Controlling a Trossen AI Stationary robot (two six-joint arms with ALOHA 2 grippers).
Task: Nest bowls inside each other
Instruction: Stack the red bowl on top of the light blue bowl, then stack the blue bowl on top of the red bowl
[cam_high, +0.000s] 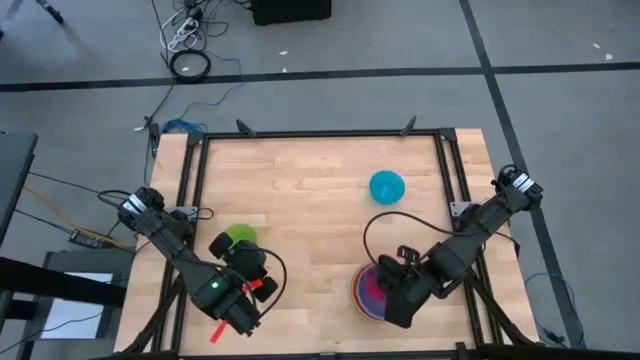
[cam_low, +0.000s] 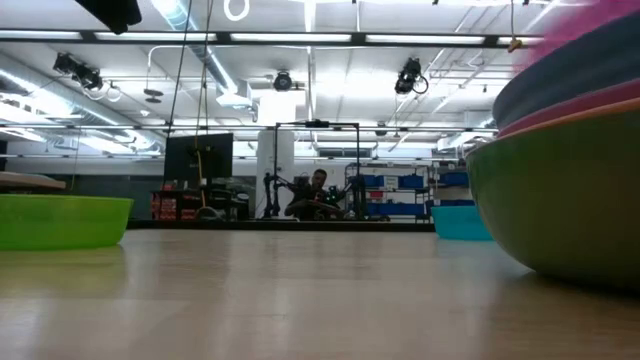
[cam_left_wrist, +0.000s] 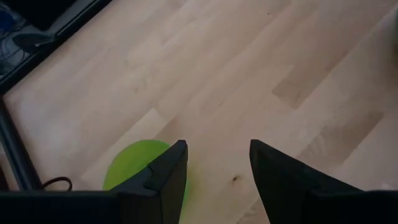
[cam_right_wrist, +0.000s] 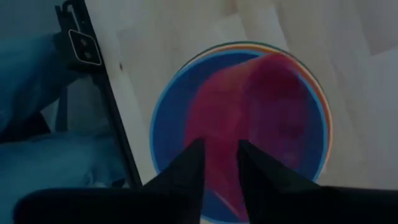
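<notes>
A nested stack (cam_high: 366, 290) stands near the table's near right: dull green bowl (cam_low: 560, 210) outermost, blue bowl (cam_right_wrist: 171, 118) inside. The magenta-red bowl (cam_right_wrist: 261, 106) shows blurred and tilted in the blue one, a smear of it (cam_low: 590, 25) above the stack. My right gripper (cam_right_wrist: 221, 152) hangs over the stack pointing down, its fingers a little apart. The lime green bowl (cam_high: 240, 236) rests on its base at near left; my left gripper (cam_left_wrist: 217, 155) hovers open beside it. The cyan bowl (cam_high: 387, 186) rests on its base farther back. My right gripper is opening above the magenta-red bowl, which it has let go into the stack.
Black frame rails (cam_high: 320, 134) run along the table's edges, one close beside the stack (cam_right_wrist: 115, 124). Bare wood lies between the lime bowl and the stack. A person (cam_low: 318, 192) sits far back in the room. Cables (cam_high: 185, 40) lie on the floor.
</notes>
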